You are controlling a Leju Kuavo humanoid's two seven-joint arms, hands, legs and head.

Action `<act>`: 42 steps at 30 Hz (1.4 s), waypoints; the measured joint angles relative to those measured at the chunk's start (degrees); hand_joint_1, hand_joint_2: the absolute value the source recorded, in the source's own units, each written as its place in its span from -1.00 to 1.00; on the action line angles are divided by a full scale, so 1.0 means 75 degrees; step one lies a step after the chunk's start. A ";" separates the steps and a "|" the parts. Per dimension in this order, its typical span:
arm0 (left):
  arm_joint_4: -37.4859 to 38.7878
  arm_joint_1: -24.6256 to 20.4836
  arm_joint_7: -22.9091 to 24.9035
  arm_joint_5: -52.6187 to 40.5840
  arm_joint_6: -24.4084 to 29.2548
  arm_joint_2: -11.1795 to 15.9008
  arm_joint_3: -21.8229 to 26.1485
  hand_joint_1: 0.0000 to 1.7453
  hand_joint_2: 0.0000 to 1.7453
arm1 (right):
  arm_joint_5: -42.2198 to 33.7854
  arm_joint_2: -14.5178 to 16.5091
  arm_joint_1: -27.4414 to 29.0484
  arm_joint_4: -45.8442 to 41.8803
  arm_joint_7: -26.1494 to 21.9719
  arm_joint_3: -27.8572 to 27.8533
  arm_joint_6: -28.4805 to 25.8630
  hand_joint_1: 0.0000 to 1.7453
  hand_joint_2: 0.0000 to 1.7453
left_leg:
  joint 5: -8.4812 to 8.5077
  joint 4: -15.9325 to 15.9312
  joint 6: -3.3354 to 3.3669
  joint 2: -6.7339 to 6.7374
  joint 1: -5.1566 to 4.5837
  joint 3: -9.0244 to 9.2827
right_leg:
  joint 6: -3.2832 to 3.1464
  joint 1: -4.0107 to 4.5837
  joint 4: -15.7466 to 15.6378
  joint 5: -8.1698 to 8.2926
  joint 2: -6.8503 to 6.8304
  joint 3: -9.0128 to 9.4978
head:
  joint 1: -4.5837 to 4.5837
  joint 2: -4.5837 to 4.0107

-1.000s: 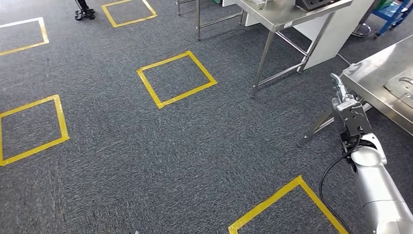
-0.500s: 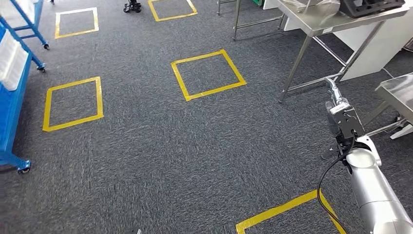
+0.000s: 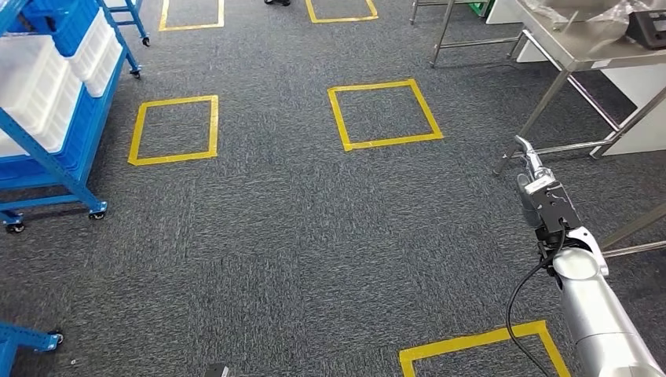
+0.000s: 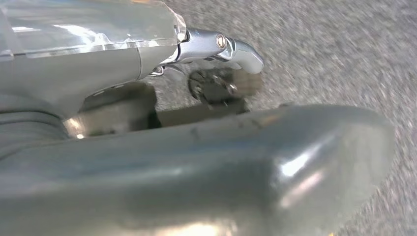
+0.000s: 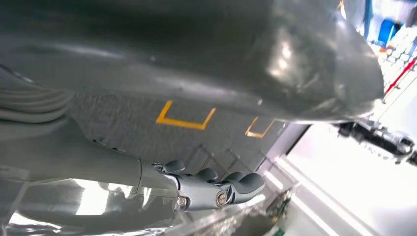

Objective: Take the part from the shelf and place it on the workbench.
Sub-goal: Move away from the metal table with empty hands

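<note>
A blue wheeled shelf (image 3: 72,169) carrying white bins (image 3: 35,86) stands at the left edge of the head view. I cannot make out the part among the bins. My right hand (image 3: 537,191) hangs over the carpet at the right, fingers stretched forward and holding nothing. The right wrist view has the same hand (image 5: 216,189) with its fingers side by side and empty. In the left wrist view my left hand (image 4: 221,46) hangs above the carpet, also holding nothing. A steel workbench (image 3: 585,43) stands at the far right.
Grey carpet with yellow taped squares (image 3: 383,115) lies between the shelf and the workbench. The corner of a second blue frame (image 3: 23,338) juts in at the lower left. Steel table legs (image 3: 542,110) stand beside my right hand.
The whole view has swung left: the blue shelf has come in at the left and the steel bench by my right arm has slid out. My right hand hangs as before.
</note>
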 joint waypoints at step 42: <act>0.0000 0.0317 0.0007 0.0034 0.0532 0.0103 0.0007 -1.00 -1.00 | -0.0100 0.0096 -0.0269 0.0403 -0.0364 0.0400 0.0139 -1.00 -1.00 | -0.1056 0.1440 -0.0352 0.0223 0.0030 -0.0345 | -0.0358 0.0007 -0.2091 0.0805 -0.0093 0.0919 | 0.0003 0.0000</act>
